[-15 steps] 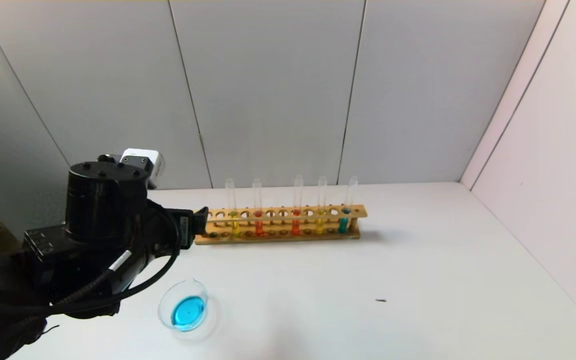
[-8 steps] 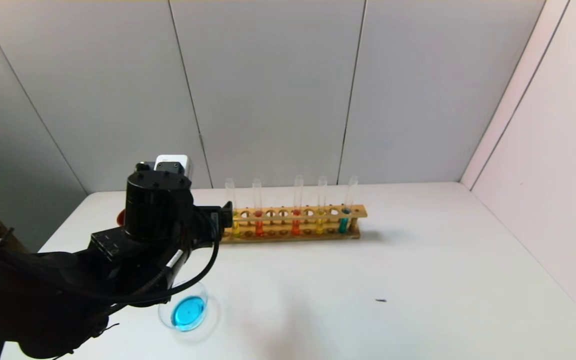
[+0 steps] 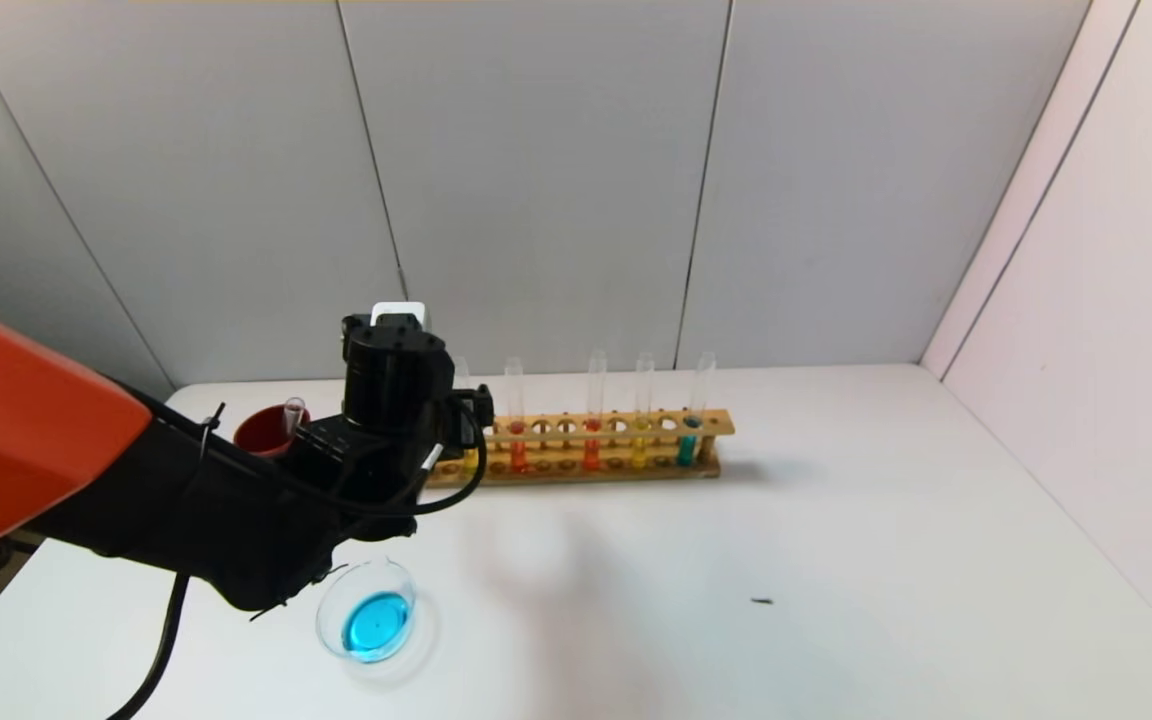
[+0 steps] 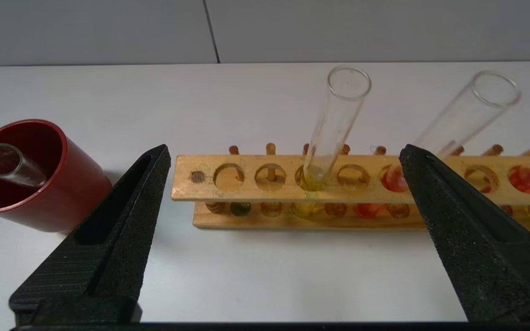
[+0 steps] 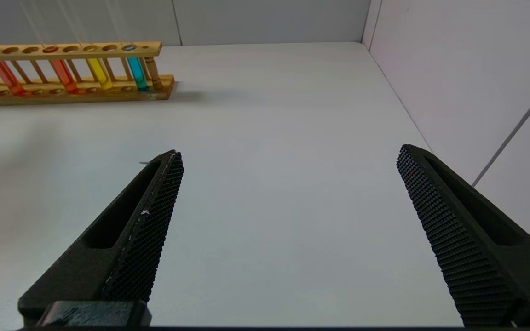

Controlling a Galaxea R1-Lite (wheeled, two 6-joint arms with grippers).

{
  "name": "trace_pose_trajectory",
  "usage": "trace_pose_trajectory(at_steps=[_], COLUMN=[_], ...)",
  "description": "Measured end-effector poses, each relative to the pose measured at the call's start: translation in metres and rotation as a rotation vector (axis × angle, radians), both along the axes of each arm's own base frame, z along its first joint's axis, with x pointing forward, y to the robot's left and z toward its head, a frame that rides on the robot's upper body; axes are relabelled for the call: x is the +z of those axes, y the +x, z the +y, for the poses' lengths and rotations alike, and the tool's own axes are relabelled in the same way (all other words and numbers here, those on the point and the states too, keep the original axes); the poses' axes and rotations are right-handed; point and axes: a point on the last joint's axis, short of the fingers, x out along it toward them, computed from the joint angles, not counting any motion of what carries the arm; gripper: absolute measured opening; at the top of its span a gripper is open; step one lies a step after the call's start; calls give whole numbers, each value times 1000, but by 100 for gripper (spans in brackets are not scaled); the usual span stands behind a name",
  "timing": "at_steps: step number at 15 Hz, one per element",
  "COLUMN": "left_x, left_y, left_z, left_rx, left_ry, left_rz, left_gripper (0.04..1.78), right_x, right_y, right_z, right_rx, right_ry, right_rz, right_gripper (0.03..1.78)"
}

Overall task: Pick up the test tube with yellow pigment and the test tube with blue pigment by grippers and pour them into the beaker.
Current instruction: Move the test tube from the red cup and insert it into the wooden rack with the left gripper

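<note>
White table [image 3: 836,500]: rack [image 3: 576,470], beaker [image 3: 368,612], cup [image 3: 261,432].

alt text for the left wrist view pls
The open left gripper faces a wooden test tube rack, its black fingers either side of the test tube with yellow pigment. A dark-red cup holding an empty tube stands beside the rack.

Head camera looks down from afar; both wrist cameras, low, share the rack [image 4: 320,184].

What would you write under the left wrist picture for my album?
Open left hand faces the wooden rack, lined up with the yellow tube, red cup beside.
</note>
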Motion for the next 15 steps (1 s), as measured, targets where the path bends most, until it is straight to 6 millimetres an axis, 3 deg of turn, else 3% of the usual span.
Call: trace_pose_trajectory(at_steps=[7,15], left_x=[-8,-21], left_y=[44,69], left_z=[-13,-11], left_rx=[-12,2], left_ry=[26,39], left_rz=[-19,-5], left_gripper=[175,175], right_x=[0,0], right_y=[0,0], right_z=[0,0], right_rx=[-1,0], right_ry=[0,0], right_rz=[0,0], right_gripper=[170,170])
